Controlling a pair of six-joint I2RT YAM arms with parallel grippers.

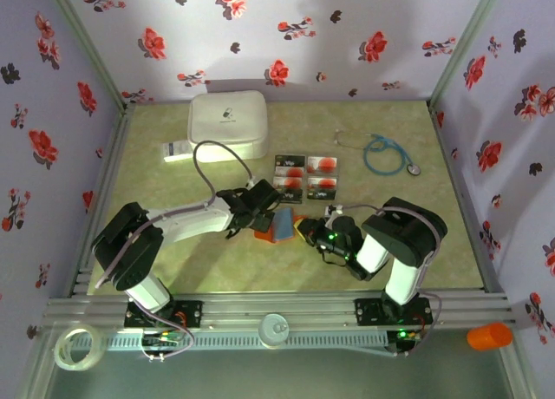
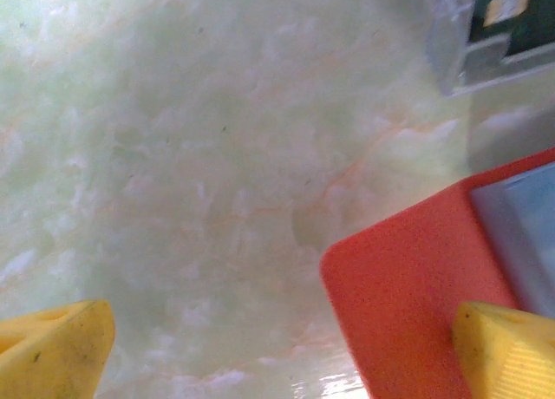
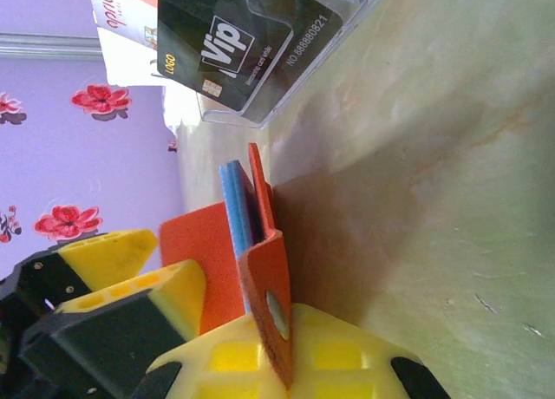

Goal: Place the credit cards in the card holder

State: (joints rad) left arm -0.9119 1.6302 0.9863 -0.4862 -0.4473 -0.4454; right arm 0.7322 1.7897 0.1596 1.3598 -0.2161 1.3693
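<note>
— The left jaws stand spread wide. We see one yellow fingertip (image 2: 507, 351) over the edge of the card holder (image 2: 408, 304) and the other (image 2: 52, 356) over bare desk (image 2: 217, 156). We cannot tell whether either one touches.

— And the right jaws? We make them pressed together, pinching an orange-red flap of the card holder (image 3: 264, 277), which stands open with its blue inside showing.

— We agree. From above, the card holder (image 1: 276, 228) sits on the desk (image 1: 156, 182) between the two arms' tips, near the middle.

— We count several credit cards (image 1: 290, 165), laid flat in two rows just beyond it and apart from it. In the right wrist view we see a dark one (image 3: 234, 43) under clear plastic.
</note>
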